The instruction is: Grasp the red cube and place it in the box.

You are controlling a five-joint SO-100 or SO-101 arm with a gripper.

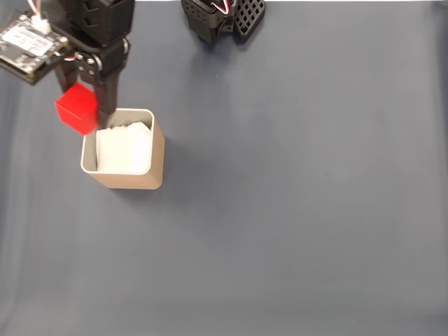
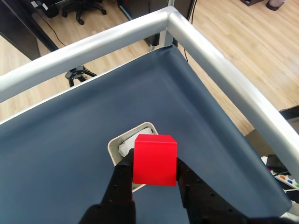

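Gripper (image 2: 154, 175) fingers pinched the red cube (image 1: 76, 108), held aloft at the far-left corner of the box (image 1: 126, 178) (carrying step). Next, probably, it needed shifting right over the opening before release.

1. The gripper (image 1: 87, 115) sits at the picture's ten o'clock, its black fingers closed on the red cube (image 1: 75, 108).
2. The cube hangs at the box's (image 1: 157, 157) ten o'clock corner, overlapping its rim.
3. White lining fills the box.
4. A black arm base (image 1: 222, 17) stands at twelve o'clock on the dark blue table (image 1: 301, 210).
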